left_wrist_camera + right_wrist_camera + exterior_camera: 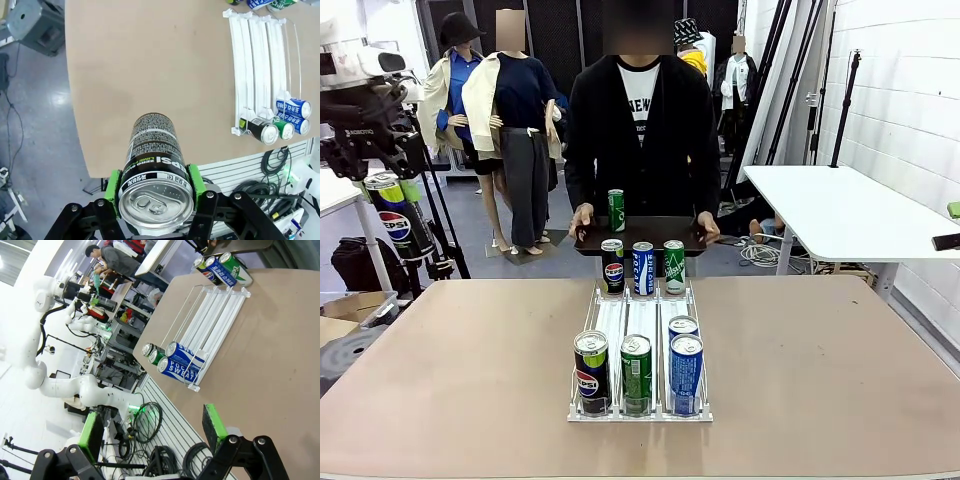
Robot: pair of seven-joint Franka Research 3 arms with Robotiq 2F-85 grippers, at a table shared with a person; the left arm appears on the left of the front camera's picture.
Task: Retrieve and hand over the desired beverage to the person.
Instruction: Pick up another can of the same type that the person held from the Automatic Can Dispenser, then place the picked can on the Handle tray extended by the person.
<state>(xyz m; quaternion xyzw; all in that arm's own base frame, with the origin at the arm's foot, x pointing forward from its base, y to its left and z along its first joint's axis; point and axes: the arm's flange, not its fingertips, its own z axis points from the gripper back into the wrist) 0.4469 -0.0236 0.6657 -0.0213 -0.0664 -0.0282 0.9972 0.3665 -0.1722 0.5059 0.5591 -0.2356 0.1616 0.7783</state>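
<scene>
Front view: stood at the near end of a white rack (640, 345) on the counter (470, 370), four cans, with a black Pepsi can (591, 371) on the left. Waited behind the far edge, holding a dark tray (650, 233) with a green can (616, 210) on it, the person (642, 120). Hung high at far left, the left pincer (382, 165), clamped on a black Pepsi can.

Left wrist view: squeezed the held can (152, 175) between green pads (194, 179).

Right wrist view: stood wide apart with nothing between them, the right pincer (152, 427) fingers.
</scene>
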